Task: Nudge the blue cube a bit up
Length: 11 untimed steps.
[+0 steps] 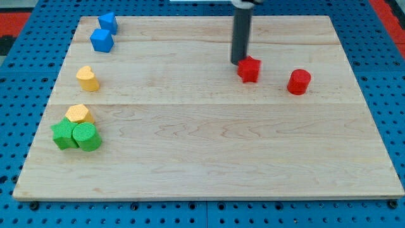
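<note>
The blue cube (101,40) sits near the board's upper left corner. A second blue block (107,22) of less regular shape lies just above it, almost touching. My tip (239,62) is a little right of centre, in the upper middle of the board. It stands right at the upper left side of a red star-like block (249,69). The rod rises straight up out of the view's top. The wooden board (209,152) carries all the blocks.
A red cylinder (299,82) lies right of the red star-like block. A yellow block (88,78) sits at the left edge below the blue ones. Lower left holds a yellow pentagon-like block (78,113), a green block (63,135) and a green cylinder (87,137), clustered together.
</note>
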Motion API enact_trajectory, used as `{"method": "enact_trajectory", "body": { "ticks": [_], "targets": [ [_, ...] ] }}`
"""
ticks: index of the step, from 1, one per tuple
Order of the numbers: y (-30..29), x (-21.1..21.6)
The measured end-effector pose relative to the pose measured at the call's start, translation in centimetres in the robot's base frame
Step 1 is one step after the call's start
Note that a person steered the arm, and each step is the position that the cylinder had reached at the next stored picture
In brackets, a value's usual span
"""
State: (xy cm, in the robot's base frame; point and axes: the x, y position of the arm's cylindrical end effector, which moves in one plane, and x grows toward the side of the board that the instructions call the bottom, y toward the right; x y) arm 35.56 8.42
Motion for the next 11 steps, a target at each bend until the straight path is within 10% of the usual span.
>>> {"method": "enact_trajectory", "body": {
  "ticks": [11],
  "targets": [
    [-15.7, -1.2]
  ]
}}
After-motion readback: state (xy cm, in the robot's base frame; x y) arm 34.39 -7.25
